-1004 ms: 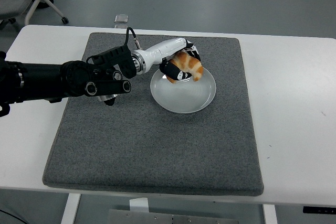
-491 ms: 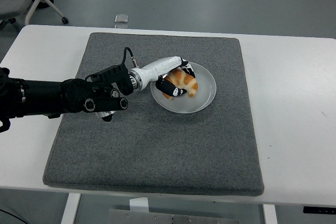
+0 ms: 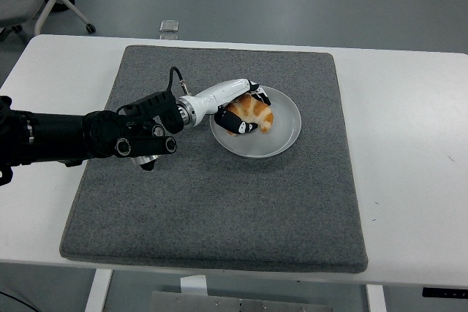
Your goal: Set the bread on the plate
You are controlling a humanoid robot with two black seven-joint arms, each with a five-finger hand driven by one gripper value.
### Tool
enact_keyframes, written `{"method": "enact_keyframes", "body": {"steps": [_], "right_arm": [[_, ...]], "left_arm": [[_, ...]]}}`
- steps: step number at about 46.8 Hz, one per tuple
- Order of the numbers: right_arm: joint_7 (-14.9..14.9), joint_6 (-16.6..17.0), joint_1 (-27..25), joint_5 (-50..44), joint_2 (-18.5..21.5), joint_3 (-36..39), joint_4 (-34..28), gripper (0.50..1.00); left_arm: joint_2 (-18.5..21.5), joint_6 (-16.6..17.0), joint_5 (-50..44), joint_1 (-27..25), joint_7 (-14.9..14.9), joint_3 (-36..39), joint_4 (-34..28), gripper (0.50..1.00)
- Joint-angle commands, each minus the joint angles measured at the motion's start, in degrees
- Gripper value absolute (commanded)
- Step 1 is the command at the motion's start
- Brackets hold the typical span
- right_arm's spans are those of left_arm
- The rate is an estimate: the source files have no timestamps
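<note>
A pale round plate [image 3: 281, 137] sits on a grey mat [image 3: 219, 202] that covers most of the white desk [image 3: 409, 151]. Inside the plate, on its left half, lies the bread [image 3: 252, 115], a golden-brown roll resting on the plate's surface. The left robot hand [image 3: 245, 111] reaches in over the plate's left rim and its fingers [image 3: 245, 127] are curled around the bread, holding it from the near and far sides. The bread lies within that grasp, its right end poking out past the fingertips toward the plate's middle. The plate's right half, beyond the robot hand, is bare.
</note>
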Motion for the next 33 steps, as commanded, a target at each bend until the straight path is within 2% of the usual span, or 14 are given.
{"method": "enact_keyframes", "body": {"steps": [1, 12, 14, 19, 29, 33], "right_arm": [[0.0, 0.0, 0.0, 0.0, 0.0, 0.0, 0.0, 0.93], [0.0, 0.0, 0.0, 0.0, 0.0, 0.0, 0.0, 0.93], [0.0, 0.0, 0.0, 0.0, 0.0, 0.0, 0.0, 0.93], [0.0, 0.0, 0.0, 0.0, 0.0, 0.0, 0.0, 0.93], [0.0, 0.1, 0.0, 0.0, 0.0, 0.0, 0.0, 0.93], [0.0, 0.1, 0.0, 0.0, 0.0, -0.1, 0.0, 0.93]], "left_arm": [[0.0, 0.0, 0.0, 0.0, 0.0, 0.0, 0.0, 0.816], [0.0, -0.1, -0.3, 0.0, 0.0, -0.3, -0.1, 0.893], [0.1, -0.1, -0.3, 0.0, 0.0, -0.8, -0.1, 0.93], [0.1, -0.4, -0.3, 0.0, 0.0, -1.7, -0.2, 0.983], [0.6, -1.5, -0.4, -0.3, 0.0, -6.5, -0.2, 0.988], [1.4, -3.3, -0.5, -0.4, 0.1, -9.6, -0.4, 0.988]]}}
